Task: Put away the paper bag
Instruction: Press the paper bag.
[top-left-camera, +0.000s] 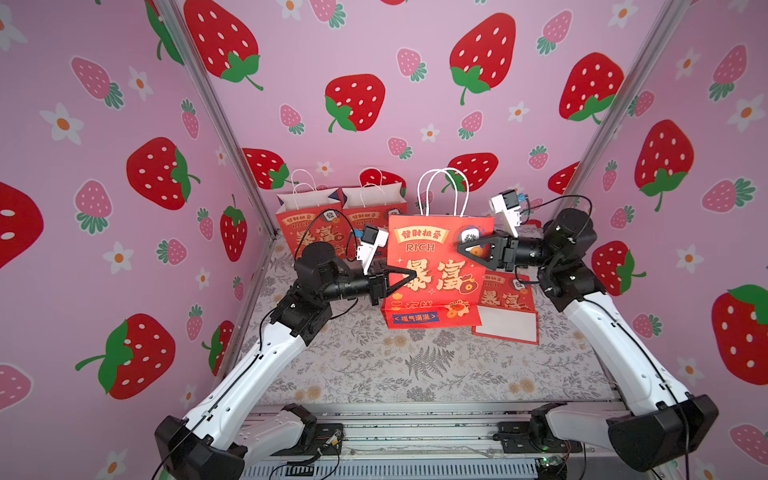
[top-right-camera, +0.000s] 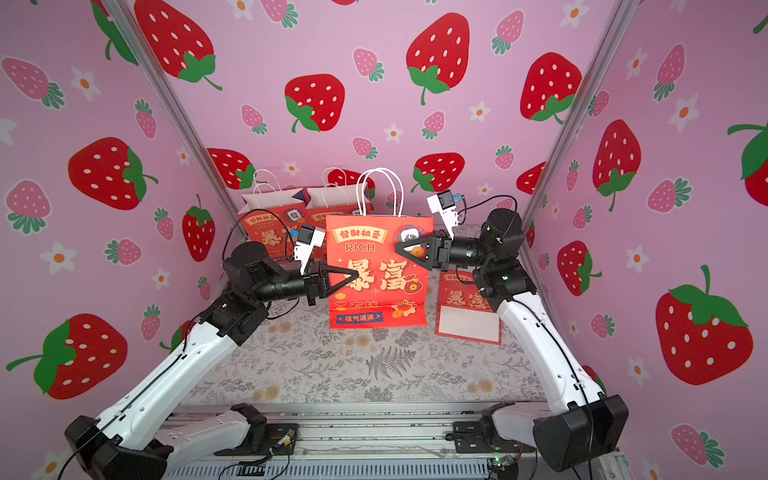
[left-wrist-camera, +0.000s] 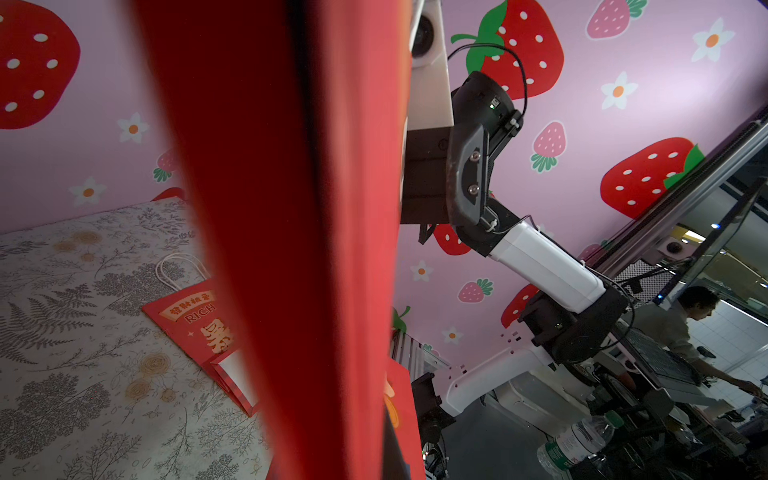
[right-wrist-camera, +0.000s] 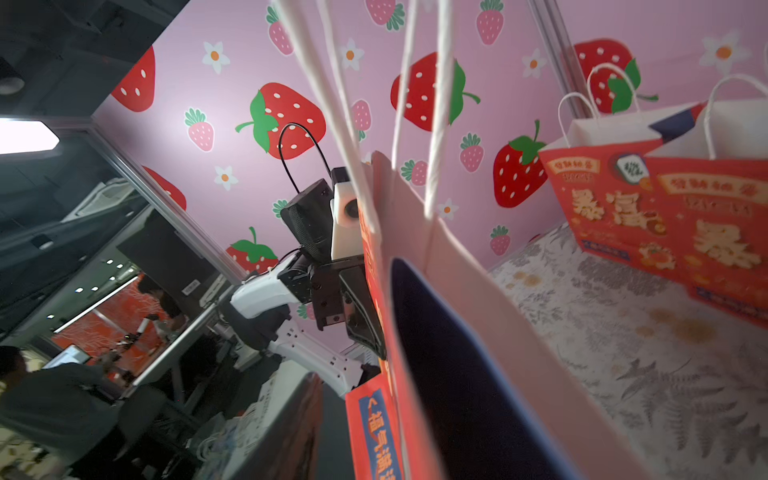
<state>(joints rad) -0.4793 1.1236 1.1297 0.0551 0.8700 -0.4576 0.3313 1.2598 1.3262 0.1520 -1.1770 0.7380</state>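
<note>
Left hand (top-left-camera: 410, 276) pinches one edge of the upright paper bag (top-left-camera: 436, 286); right hand (top-left-camera: 461, 248) at the other edge, grip unclear.

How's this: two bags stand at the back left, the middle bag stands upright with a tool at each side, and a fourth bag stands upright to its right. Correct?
No. The fourth bag lies flat on the table, not upright; both top views show it. The rest holds.
</note>
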